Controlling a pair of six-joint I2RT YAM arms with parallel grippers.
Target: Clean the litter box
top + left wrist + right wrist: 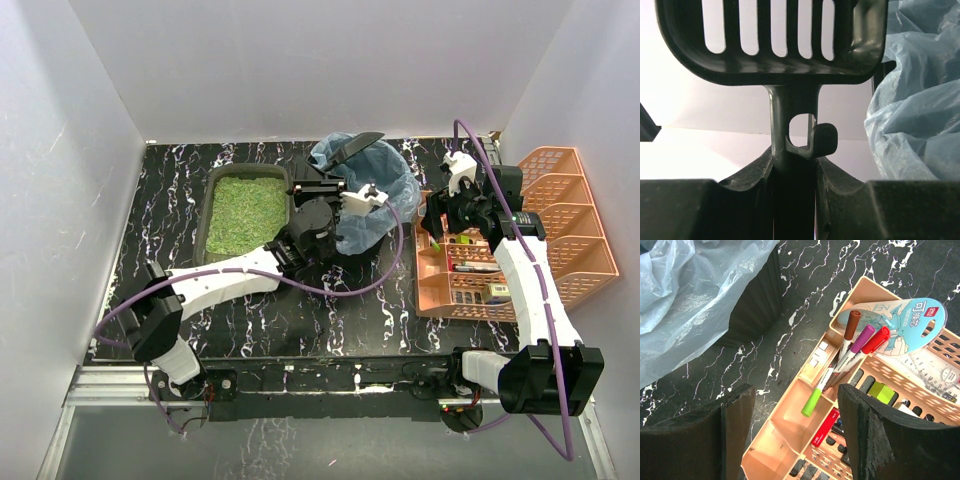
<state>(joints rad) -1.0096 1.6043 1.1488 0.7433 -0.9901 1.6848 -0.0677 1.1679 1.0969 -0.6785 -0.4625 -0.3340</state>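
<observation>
My left jaws are clamped on the handle of the slatted scoop (790, 75), which only the overhead view places above the bin (390, 205), just right of the litter box (207, 215) on the worktop, while my right jaws stand apart over the organiser (785, 420).

Right pincer (795, 392): jaws stand wide apart, with nothing gripped between them. The gap frames the organiser (771, 442), which is orange and split into compartments. The two compartments at its left corner show bare floors.

Brown marker (854, 319), purple marker (867, 332) and red marker (881, 335) lie side by side, slanted across one compartment. A green tip (811, 403) shows at their lower end. A blue card (910, 315) with printed artwork lies behind the caps, and a yellow-green block (882, 392) sits just beside the right finger.

Left of the organiser and apart from it stands a dark bin (757, 305) lined with a blue bag (690, 285).

The table (805, 285) is black with white veins.
</observation>
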